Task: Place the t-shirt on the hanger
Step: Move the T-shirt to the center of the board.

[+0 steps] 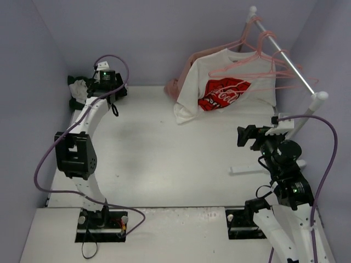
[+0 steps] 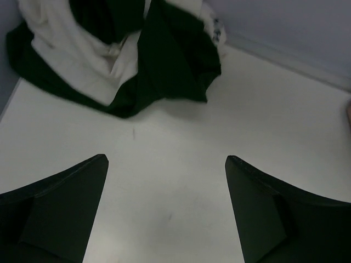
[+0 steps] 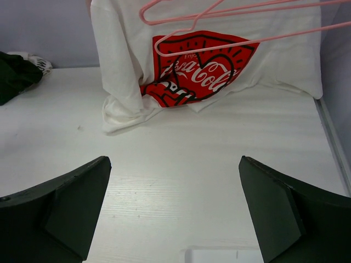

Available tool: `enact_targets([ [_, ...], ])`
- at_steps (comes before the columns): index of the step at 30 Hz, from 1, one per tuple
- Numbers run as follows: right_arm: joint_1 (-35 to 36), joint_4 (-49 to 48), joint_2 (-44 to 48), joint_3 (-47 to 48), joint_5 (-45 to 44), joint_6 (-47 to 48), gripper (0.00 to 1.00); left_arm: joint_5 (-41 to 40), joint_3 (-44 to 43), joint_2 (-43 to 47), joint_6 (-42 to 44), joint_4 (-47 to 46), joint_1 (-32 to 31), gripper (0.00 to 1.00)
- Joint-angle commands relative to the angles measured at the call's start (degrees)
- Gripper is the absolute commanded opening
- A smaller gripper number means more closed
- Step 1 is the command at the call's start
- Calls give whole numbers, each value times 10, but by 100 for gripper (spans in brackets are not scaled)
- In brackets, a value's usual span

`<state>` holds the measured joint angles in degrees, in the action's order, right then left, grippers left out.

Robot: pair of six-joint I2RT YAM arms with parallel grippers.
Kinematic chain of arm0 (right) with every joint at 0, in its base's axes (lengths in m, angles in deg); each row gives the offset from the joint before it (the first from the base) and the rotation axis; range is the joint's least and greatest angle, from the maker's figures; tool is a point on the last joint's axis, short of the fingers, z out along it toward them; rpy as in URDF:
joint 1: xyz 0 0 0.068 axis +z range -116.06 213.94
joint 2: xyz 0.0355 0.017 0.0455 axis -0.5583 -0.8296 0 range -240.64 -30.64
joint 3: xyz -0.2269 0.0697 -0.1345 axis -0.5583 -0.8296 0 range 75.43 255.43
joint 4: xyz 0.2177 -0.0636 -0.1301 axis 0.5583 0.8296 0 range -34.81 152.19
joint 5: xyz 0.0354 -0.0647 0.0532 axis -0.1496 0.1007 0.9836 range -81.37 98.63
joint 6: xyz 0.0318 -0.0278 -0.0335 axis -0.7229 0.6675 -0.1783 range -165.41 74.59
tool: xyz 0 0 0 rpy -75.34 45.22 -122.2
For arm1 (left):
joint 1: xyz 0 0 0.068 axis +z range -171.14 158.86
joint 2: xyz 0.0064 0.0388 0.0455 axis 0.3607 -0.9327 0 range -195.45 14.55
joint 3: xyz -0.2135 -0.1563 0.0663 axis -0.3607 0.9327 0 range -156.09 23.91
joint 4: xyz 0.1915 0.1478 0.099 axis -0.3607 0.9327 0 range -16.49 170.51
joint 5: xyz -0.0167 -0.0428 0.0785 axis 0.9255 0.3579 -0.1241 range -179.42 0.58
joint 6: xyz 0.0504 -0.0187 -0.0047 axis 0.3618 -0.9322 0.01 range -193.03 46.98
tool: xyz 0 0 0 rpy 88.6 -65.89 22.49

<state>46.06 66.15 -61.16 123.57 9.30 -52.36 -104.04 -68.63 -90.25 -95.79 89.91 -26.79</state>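
The dark green and white t-shirt [image 1: 80, 89] lies crumpled in the far left corner of the table; it also shows in the left wrist view [image 2: 126, 60] and at the left edge of the right wrist view [image 3: 16, 74]. My left gripper [image 1: 105, 86] hovers just in front of it, open and empty [image 2: 166, 161]. Several thin pink hangers [image 1: 274, 70] hang on the rail at the far right and show in the right wrist view [image 3: 219, 22]. My right gripper [image 1: 245, 136] is open and empty [image 3: 174, 161] over the table, facing them.
A white t-shirt with a red logo [image 1: 222, 87] hangs on one hanger, its hem on the table [image 3: 129, 109]. A pale pink garment [image 1: 174, 87] lies behind it. The rail [image 1: 285, 55] runs along the right wall. A white strip [image 1: 247, 170] lies near my right arm.
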Motion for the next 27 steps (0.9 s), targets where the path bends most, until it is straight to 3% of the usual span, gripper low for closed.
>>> enact_targets([
  [1,4,-33,-26,1,48,-18,100,-31,-184,-120,19,-29,17,84],
  [4,5,-24,-43,-2,71,-23,100,-46,-293,-255,28,-12,24,84],
  [9,5,1,-65,6,93,-32,100,-55,-409,-371,-34,23,48,84],
  [11,6,9,-68,11,104,-39,100,-31,-429,-401,-56,9,53,78],
  [13,6,12,-65,9,112,-45,100,-6,-452,-422,-48,10,60,53],
  [14,6,12,-61,7,114,-54,100,20,-466,-436,-42,16,69,23],
  [15,6,12,-59,7,112,-59,100,49,-459,-434,-45,16,70,7],
  [16,6,12,-58,7,108,-64,100,69,-430,-417,-51,14,67,0],
  [19,5,12,-62,10,91,-74,100,103,-302,-339,-64,-8,42,0],
  [21,6,12,-73,19,89,-74,100,99,-202,-232,-56,-29,11,0],
  [24,6,12,-95,30,88,-70,100,97,24,-57,-85,-52,-75,0],
  [27,8,12,-112,42,88,-68,100,111,150,60,-141,-33,-166,0],
])
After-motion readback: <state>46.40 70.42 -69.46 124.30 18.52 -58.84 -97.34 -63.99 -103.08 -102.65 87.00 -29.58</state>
